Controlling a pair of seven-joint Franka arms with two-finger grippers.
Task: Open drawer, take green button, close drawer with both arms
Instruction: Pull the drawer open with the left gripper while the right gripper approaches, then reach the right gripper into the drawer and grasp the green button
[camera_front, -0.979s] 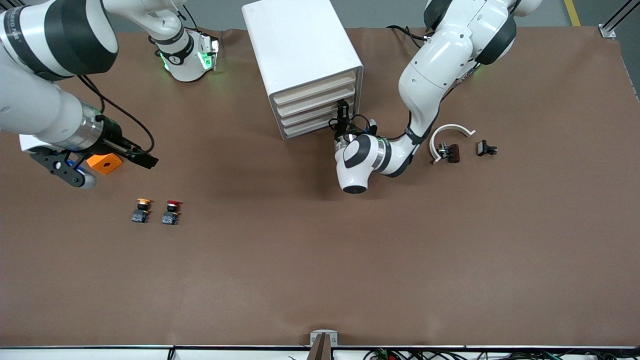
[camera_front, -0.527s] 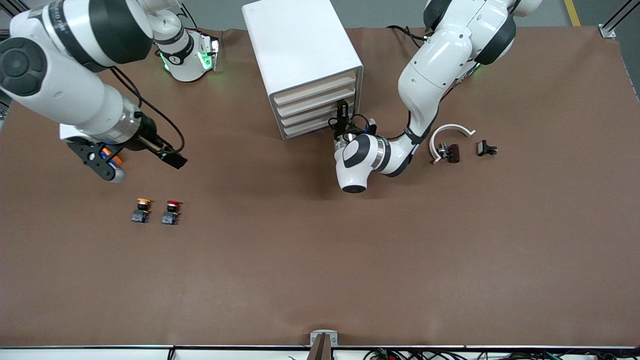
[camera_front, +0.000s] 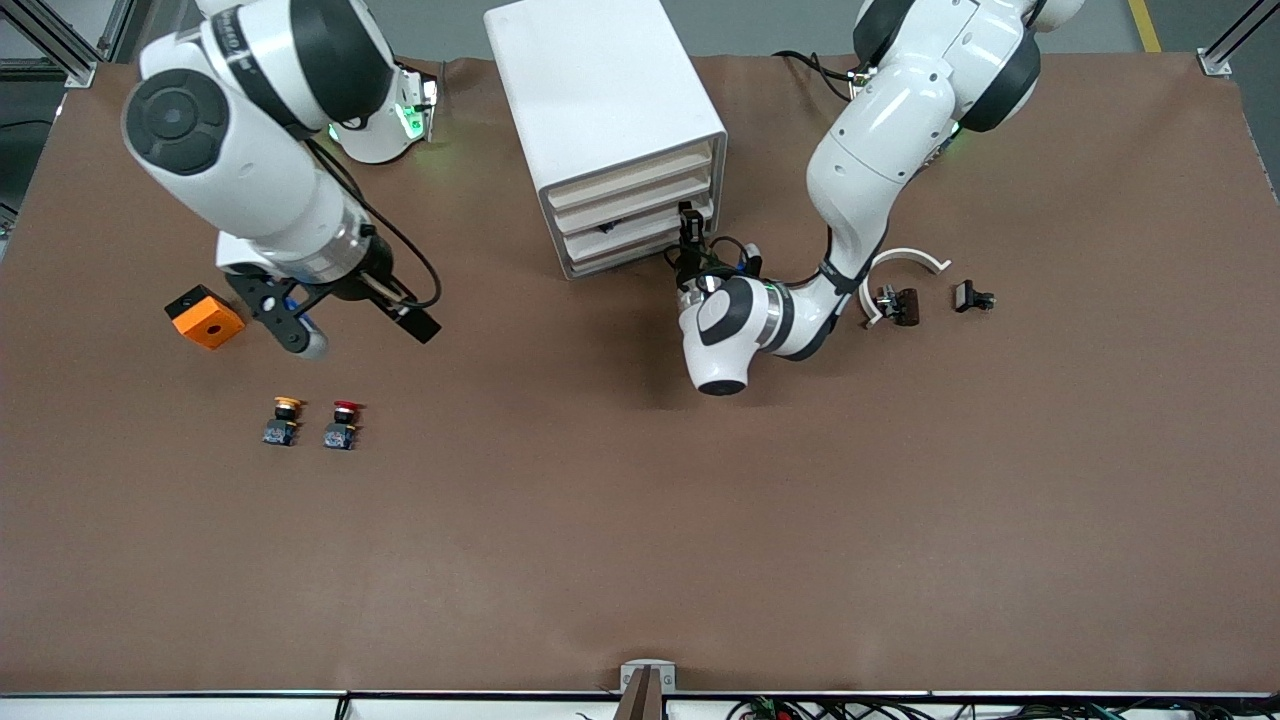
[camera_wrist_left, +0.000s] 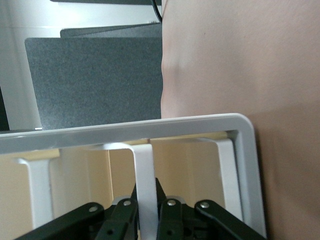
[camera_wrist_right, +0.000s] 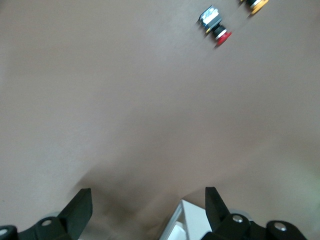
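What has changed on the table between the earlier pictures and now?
The right hand, open, swung from the table's edge toward the cabinet, uncovering the orange block. The left hand shut on a drawer handle and has pulled it slightly. The yellow button and red button stayed.

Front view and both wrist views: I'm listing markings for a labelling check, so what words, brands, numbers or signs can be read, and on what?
None can be read.
Right arm: dark lettering on its white link, too small and blurred to read.
Right arm's base: a small dark mark, unreadable.
White drawer cabinet: no text visible.
Red-capped button and yellow-capped button: no legible marking.
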